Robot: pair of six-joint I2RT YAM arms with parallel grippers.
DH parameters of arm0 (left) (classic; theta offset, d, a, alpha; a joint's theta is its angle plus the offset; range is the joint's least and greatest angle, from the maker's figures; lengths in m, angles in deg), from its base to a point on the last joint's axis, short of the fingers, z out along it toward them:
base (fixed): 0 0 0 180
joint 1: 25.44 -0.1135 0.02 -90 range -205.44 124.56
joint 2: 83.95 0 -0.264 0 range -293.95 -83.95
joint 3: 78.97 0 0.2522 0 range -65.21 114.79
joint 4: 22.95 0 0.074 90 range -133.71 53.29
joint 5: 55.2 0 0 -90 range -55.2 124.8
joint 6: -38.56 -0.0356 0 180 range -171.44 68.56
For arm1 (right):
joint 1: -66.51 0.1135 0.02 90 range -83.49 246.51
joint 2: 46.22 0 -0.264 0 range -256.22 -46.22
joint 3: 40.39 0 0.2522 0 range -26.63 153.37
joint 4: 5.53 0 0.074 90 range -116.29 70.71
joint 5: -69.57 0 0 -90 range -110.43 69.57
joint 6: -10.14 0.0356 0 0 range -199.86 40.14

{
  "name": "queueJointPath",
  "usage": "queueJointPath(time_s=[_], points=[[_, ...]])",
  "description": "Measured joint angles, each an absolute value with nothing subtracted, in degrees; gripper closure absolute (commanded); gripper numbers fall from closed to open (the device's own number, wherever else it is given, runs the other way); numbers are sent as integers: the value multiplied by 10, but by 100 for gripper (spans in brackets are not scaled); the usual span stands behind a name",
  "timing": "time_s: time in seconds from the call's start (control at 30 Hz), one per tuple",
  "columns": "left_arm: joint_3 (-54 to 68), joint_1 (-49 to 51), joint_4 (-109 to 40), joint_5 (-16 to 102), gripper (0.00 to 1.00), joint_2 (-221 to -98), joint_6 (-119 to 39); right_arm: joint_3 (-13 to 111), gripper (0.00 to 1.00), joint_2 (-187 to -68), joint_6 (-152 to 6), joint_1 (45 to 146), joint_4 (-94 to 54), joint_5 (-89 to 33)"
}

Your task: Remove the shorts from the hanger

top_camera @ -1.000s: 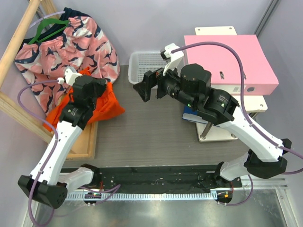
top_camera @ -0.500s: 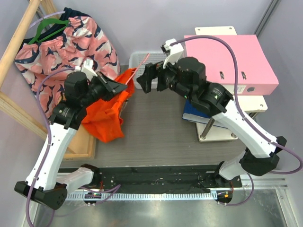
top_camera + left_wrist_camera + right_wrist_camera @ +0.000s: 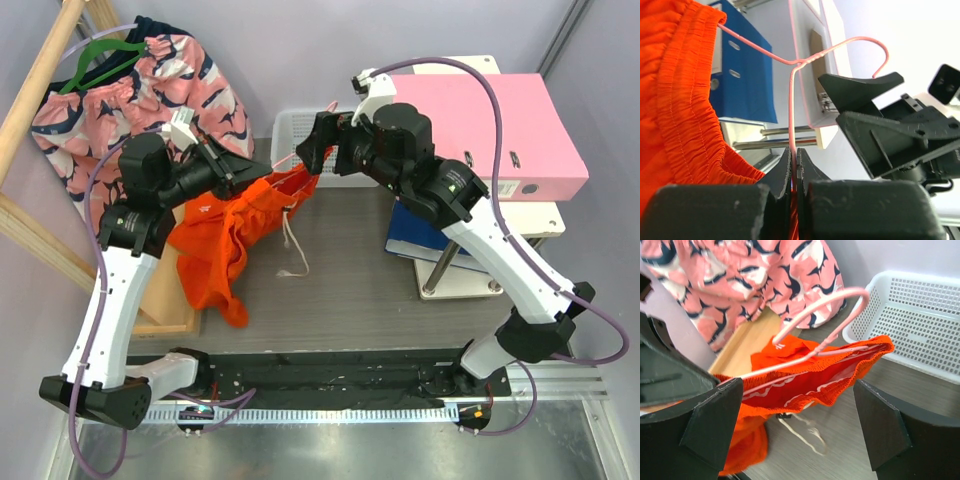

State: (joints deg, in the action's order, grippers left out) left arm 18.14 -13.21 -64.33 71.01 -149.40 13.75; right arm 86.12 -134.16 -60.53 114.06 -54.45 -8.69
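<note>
- Plain bright orange soft-fabric shorts (image 3: 225, 230): waistband threaded on thin pale pink wire hanger (image 3: 791, 95); rest hung down over L side of dark grey table (image 3: 350, 290); white drawstring (image 3: 292, 245) dangling.
- Hanger wire pinched betw. pressed-together fingers of left gripper (image 3: 794, 156), held above table.
- Right gripper (image 3: 800, 422): spread wide, nothing held. Hook + waistband end framed betw. its fingers; no contact seen.
- Progress, as judged: hanger presented, shorts not yet off. Waistband to be gripped by R, slid off wire.

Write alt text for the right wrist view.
The open right claw frames a pale pink wire hanger carrying bright orange shorts. Behind are a white mesh basket, right, and a pink patterned garment, top.
</note>
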Motion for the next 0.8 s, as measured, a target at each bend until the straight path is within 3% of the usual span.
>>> queueJointPath(time_s=[0.4,0.5,0.6,0.8], points=[[167,-132,-563,765,100,-1494,211,863,24,-1356,-543,1140,-473,-23],[167,-132,-554,774,100,-1494,221,823,28,-1340,-557,1140,-423,-16],[167,-133,-547,784,100,-1496,234,733,38,-1299,-572,1140,-349,-13],[164,-136,-508,803,100,-1497,267,650,39,-1272,-598,1140,-228,-29]])
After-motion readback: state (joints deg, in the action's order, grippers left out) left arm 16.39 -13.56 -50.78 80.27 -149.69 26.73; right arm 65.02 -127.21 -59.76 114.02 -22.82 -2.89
